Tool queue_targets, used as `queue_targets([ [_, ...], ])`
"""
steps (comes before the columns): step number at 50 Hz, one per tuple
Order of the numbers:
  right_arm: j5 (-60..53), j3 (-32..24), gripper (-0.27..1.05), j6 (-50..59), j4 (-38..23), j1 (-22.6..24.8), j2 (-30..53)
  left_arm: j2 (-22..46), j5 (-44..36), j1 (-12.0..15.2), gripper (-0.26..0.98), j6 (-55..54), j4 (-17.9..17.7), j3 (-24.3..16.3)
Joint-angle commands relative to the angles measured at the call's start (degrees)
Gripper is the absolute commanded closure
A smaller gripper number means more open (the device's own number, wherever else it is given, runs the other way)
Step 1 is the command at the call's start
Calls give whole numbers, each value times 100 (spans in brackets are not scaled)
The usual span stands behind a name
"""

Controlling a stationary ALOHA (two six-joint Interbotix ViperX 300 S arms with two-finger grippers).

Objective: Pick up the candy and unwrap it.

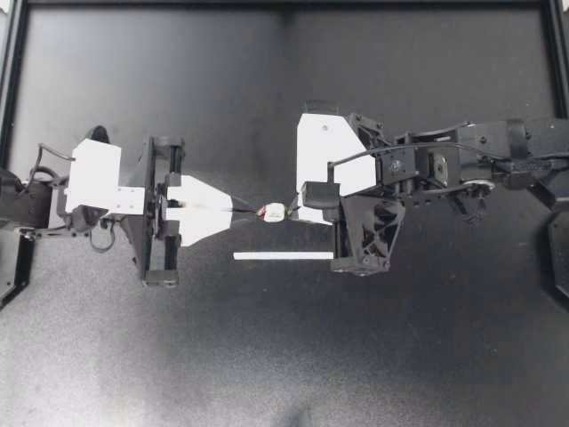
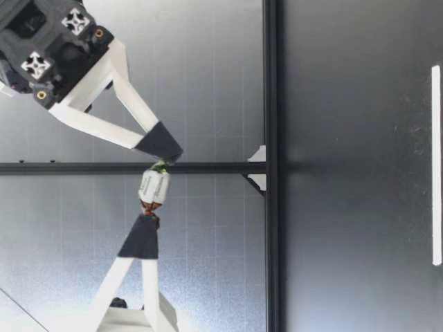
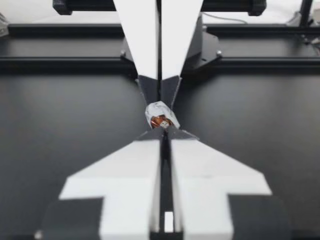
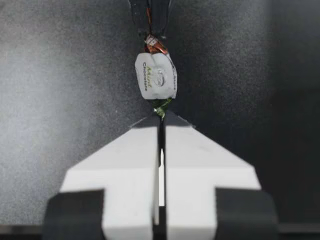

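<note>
A small candy [image 1: 275,212] in a white wrapper with twisted ends hangs in the air above the middle of the table. My left gripper [image 1: 252,210] is shut on the wrapper's reddish-brown twisted end. My right gripper [image 1: 294,210] is shut on the opposite, green twisted end. In the low view the candy [image 2: 154,187] is stretched between the two dark fingertip pairs, well above the table. The left wrist view has the candy [image 3: 161,115] just beyond my left gripper [image 3: 164,129], the right gripper's tips behind it. In the right wrist view the candy [image 4: 156,76] sits ahead of my right gripper [image 4: 160,114].
A thin white strip [image 1: 283,256] lies flat on the black table [image 1: 284,356] just in front of the grippers. Black frame rails [image 1: 7,107] run along the table's far and side edges.
</note>
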Motion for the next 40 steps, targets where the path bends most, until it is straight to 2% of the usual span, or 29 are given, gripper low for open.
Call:
queue_targets([
  [1,-26,-79,94,18,0,26,-105,-79,-44,0,88,18,-9,-70],
  [18,-176,431,94,97,62,44,-466,-334,-35,9,88,-9,-79,141],
  [40,-554,9,94,-237,-9,79,-185,211,-62,0,88,0,-88,-396],
])
